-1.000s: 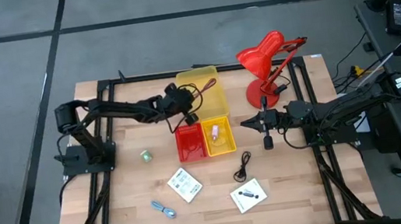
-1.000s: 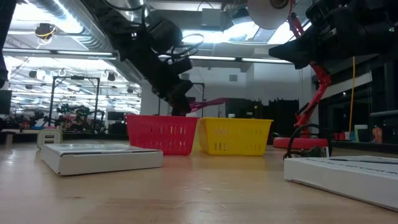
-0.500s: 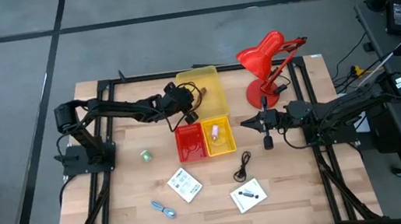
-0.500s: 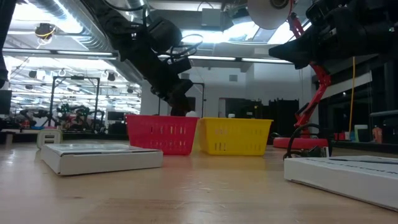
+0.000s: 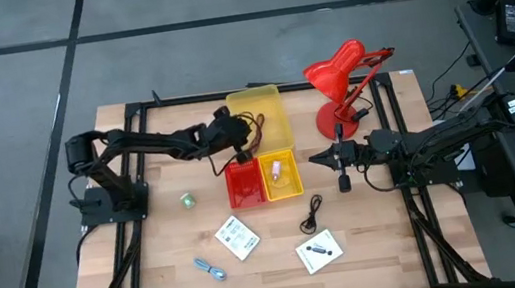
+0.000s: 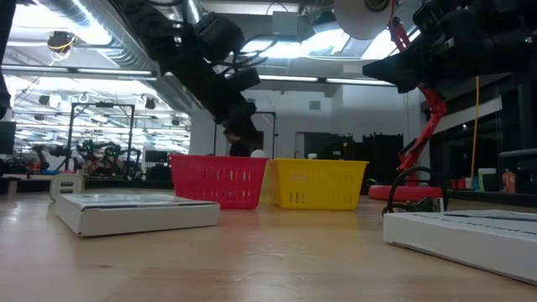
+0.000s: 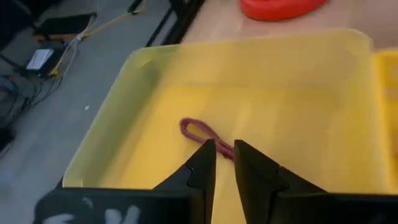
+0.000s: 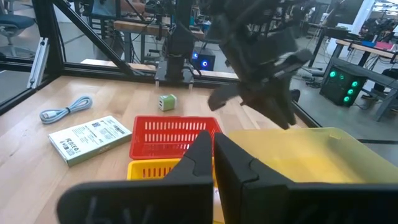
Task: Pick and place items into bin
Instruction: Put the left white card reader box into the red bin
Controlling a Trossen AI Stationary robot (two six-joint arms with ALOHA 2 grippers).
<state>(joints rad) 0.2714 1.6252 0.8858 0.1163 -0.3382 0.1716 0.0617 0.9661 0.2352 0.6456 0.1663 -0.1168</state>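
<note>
My left gripper point(image 5: 236, 135) hovers open over the yellow bin point(image 5: 264, 118). In the left wrist view the dark red cord point(image 7: 199, 132) lies looped on the bin's floor, beyond my fingers point(image 7: 224, 155). My right gripper point(image 5: 325, 158) is shut and waits in the air right of the small yellow basket point(image 5: 280, 176). On the wood lie the black cable point(image 5: 311, 213), two white packets point(image 5: 237, 237) point(image 5: 319, 250), the coiled light-blue cable point(image 5: 208, 269) and a green piece point(image 5: 187, 201).
A small red basket point(image 5: 243, 183) stands beside the yellow basket, which holds a small pale item. The big red desk lamp point(image 5: 340, 82) stands at the far right, close to the right arm. Open wood lies between the near-side items. Black frame rails run along the table's edges.
The dark red cord that hung from my left gripper over the baskets a second ago has been let go and now lies in the yellow bin. My left gripper has since risen a little and drawn slightly toward the table's left.
</note>
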